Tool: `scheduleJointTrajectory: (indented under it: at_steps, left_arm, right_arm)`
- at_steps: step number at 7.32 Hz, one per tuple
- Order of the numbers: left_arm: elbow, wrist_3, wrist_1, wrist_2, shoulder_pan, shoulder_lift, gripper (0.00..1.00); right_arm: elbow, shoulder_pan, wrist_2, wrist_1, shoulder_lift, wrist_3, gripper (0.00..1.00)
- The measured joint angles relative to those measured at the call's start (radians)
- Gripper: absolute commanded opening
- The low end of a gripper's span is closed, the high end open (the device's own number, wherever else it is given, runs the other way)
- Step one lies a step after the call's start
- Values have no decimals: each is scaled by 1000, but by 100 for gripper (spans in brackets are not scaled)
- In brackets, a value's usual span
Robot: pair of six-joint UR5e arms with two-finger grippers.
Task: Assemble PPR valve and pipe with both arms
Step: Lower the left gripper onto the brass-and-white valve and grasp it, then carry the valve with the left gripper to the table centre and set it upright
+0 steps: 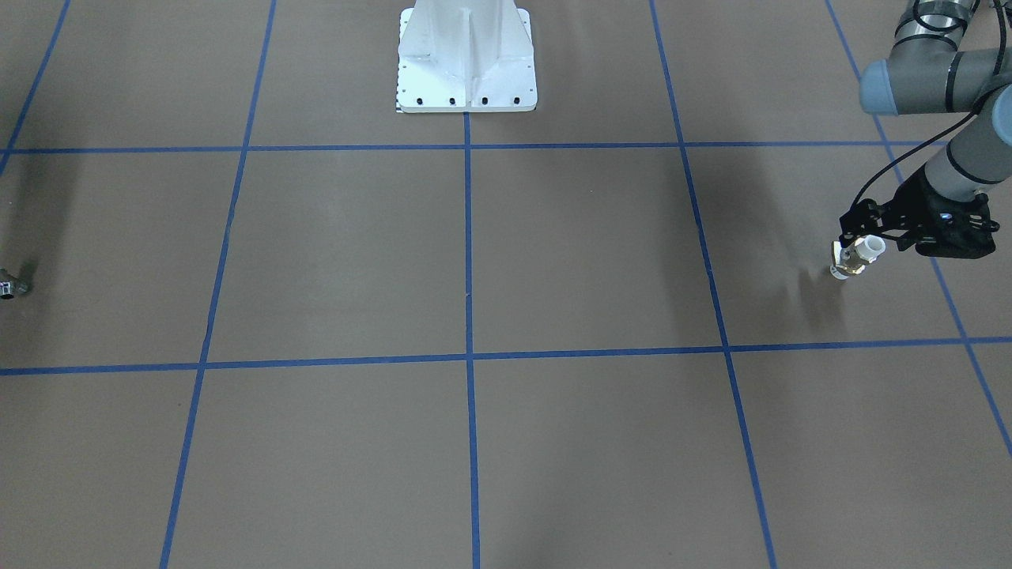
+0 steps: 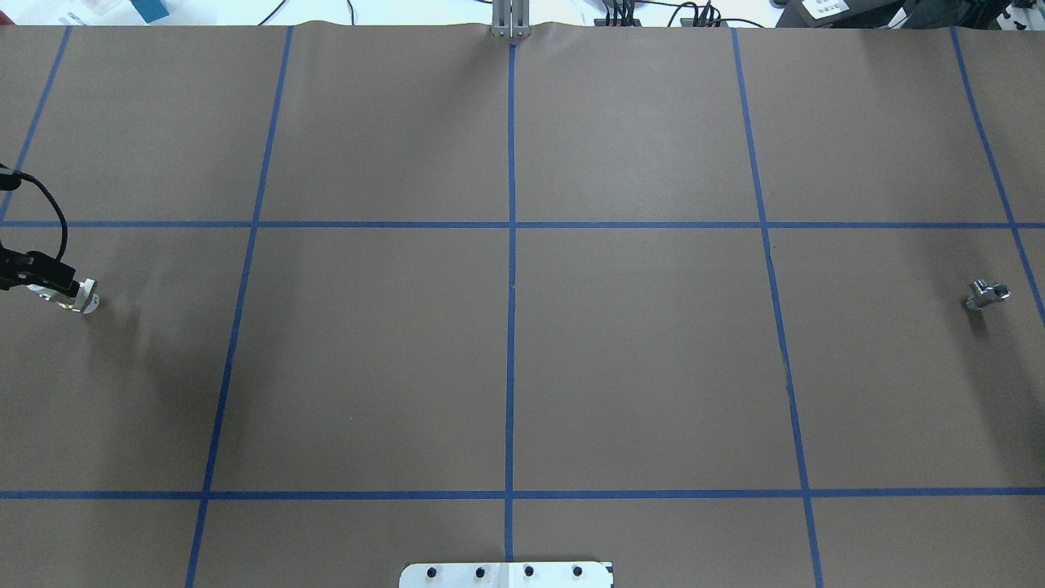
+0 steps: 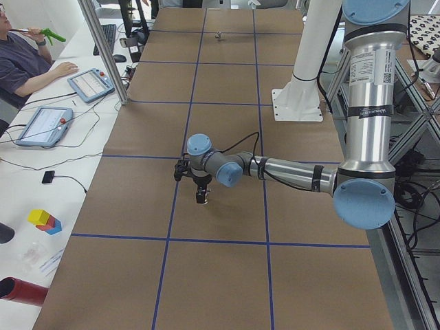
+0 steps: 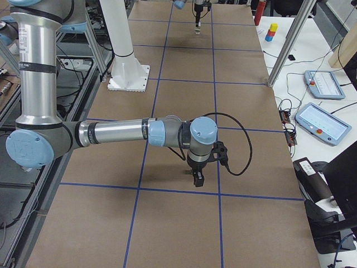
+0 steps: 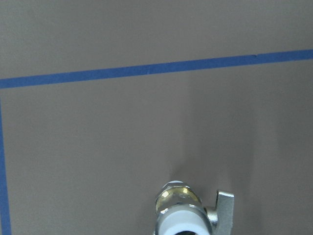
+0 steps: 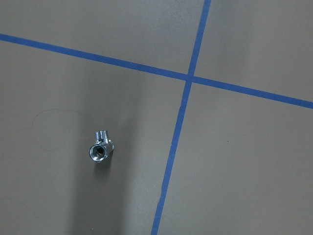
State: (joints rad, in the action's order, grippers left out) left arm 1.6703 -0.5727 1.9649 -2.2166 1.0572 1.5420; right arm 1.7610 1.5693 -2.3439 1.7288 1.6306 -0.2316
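The PPR valve (image 1: 855, 258), with a white socket end, brass middle and white side handle, stands under my left gripper (image 1: 854, 241), on the table at its far left end. The gripper is open at the valve's white top. The valve also shows in the overhead view (image 2: 82, 295) and at the bottom of the left wrist view (image 5: 182, 211). The pipe (image 2: 987, 294), a small shiny silver fitting, lies alone on the table near the far right end; its open end faces the right wrist camera (image 6: 100, 149). My right gripper (image 4: 197, 177) hovers above that area; I cannot tell whether it is open.
The white bolted pedestal base (image 1: 466, 67) stands at the middle of the robot's side. Blue tape lines (image 2: 511, 286) divide the brown table cover. An aluminium post (image 3: 103, 51), tablets (image 3: 43, 125) and a seated operator (image 3: 20, 62) are along the operators' side.
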Motion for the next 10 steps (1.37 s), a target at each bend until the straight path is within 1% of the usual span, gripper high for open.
scheduleJointTrajectory:
  at_steps: [1,2,3,4,5,6,8,9,10]
  left_arm:
    - [-7,0,0,0,-2,4,82]
    - [-11,0,0,0,-3,7,72]
    - [-13,-1,0,0,-3,8,56]
    - [-13,-1,0,0,-3,8,34]
    - [-13,-2,0,0,-3,9,8]
    - [-12,-2,0,0,-3,9,0]
    - [1,-3,-8,-16,-3,8,0]
    - [24,-4,-35,-38,-1,15,0]
    - [65,-4,-122,-55,1,52,0]
  right_arm:
    - [0,0,0,0,0,0,99]
    - [0,0,0,0,0,0,99]
    - [0,0,0,0,0,0,99]
    - [0,0,1,1,0,0,99]
    - [0,0,2,0,0,0,99]
    - [0,0,3,0,0,0,99]
    - [1,0,0,1,0,1,99]
    - [4,0,0,1,-1,1,99]
    - [16,0,1,1,-2,1,99]
